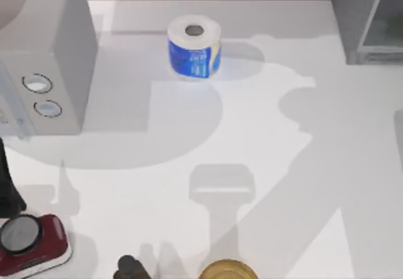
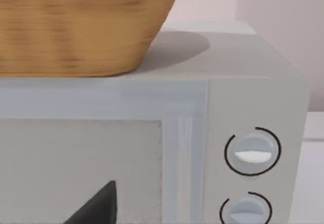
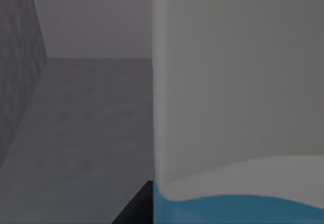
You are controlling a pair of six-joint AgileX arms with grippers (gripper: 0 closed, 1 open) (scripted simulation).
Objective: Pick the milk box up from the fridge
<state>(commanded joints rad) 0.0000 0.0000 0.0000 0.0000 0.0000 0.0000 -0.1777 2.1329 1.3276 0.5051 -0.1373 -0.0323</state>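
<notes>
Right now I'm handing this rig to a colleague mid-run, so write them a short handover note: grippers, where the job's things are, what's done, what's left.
Right gripper: its wrist view looks into a dim grey cavity, apparently the inside of the fridge, which stands at the table's far right corner. The milk box stands upright on the floor there, very close to the camera.
Left gripper: its wrist view faces the light grey box with two dials, which carries a wicker basket on top.
Done: the right arm has reached the milk box.
Left: confirm the grasp, lift the milk box and bring it out.
The paper roll stands near the table's back edge, away from the job.
</notes>
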